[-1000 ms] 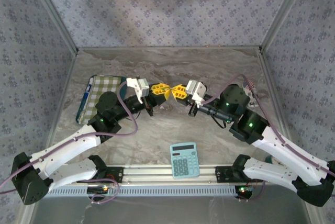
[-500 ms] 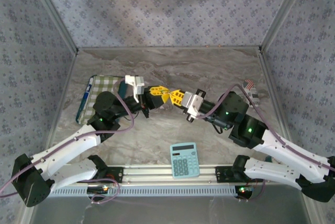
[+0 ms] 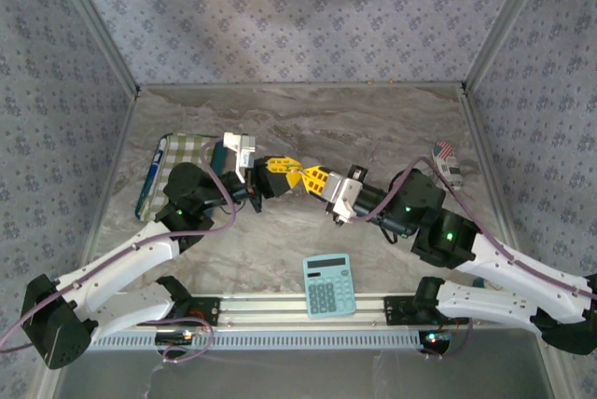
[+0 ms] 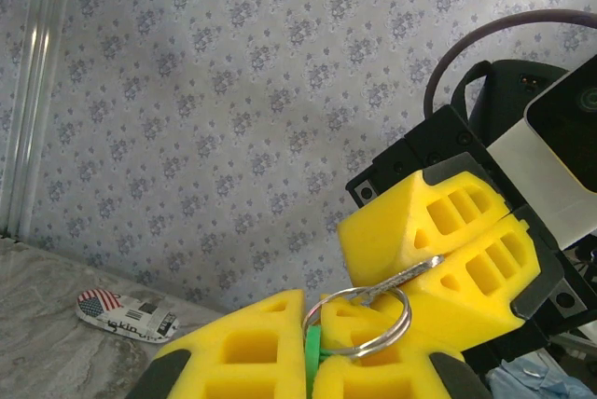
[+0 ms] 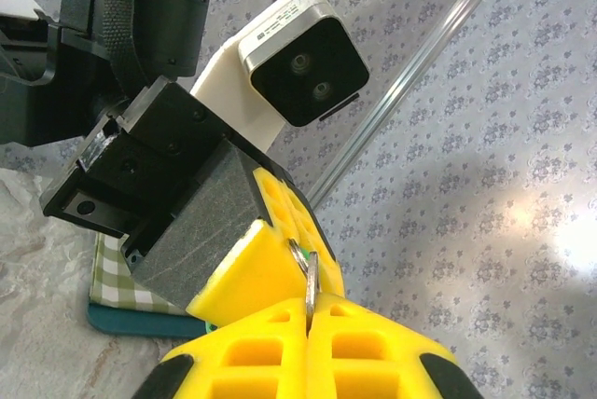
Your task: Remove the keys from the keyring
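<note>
Left fingers (image 3: pixel 276 166) and right fingers (image 3: pixel 317 178) are met over the marbled tabletop (image 3: pixel 280 231) beyond the calculator (image 3: pixel 327 284), between patterned walls (image 3: pixel 280 17); the green keys (image 4: pixel 312 362) are pinched by the left, a silver key by the right.

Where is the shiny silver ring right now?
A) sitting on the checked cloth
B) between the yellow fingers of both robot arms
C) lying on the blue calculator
B: the round silver metal keyring is at the tips of the left gripper's yellow foam fingers, and the right gripper's yellow fingers pinch a silver key on it.
</note>
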Robot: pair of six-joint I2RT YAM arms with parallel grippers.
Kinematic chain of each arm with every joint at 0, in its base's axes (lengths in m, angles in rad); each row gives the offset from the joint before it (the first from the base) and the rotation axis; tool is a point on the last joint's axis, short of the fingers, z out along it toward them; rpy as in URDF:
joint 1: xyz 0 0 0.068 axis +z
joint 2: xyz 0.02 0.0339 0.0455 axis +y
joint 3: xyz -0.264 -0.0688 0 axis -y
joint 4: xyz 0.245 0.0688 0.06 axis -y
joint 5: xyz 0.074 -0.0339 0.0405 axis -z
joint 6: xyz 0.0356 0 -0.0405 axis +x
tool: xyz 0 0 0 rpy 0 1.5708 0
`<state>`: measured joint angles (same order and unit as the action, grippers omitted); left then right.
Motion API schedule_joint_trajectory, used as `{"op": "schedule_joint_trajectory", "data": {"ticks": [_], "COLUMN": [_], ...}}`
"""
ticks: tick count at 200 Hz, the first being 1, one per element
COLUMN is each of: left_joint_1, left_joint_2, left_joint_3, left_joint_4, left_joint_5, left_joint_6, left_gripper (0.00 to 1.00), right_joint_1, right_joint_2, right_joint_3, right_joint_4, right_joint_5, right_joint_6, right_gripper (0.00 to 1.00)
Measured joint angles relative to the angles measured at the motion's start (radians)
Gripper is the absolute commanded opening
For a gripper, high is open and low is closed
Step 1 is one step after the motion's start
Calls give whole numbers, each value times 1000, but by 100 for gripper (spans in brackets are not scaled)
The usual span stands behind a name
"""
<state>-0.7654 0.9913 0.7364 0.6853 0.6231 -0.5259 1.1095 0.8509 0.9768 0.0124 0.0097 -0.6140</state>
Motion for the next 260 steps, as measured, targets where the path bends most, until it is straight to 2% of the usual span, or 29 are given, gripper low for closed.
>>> {"op": "schedule_joint_trajectory", "data": {"ticks": [77,159,215,260], "left_joint_1": [18,37,37,37], "left_joint_2": [-1,-2,-12,-8], "left_joint_3": [23,41,15,12], "left_joint_4": [-11,-46,-70,-54], "left_joint_5": [28,36,35,50], "left_joint_6": [-10,-7,-3,-3], "left_gripper": [0,0,0,0], "right_joint_1": [89,111,-18,2], "right_joint_2": [58,98,18,13], "right_joint_3": [80,122,9,0], "right_joint_4": [-69,-76,-16,-6], "right_joint_5": [133,156,-8,-1], "right_joint_6": [-54,-67,6,22], "right_gripper": [0,0,0,0]}}
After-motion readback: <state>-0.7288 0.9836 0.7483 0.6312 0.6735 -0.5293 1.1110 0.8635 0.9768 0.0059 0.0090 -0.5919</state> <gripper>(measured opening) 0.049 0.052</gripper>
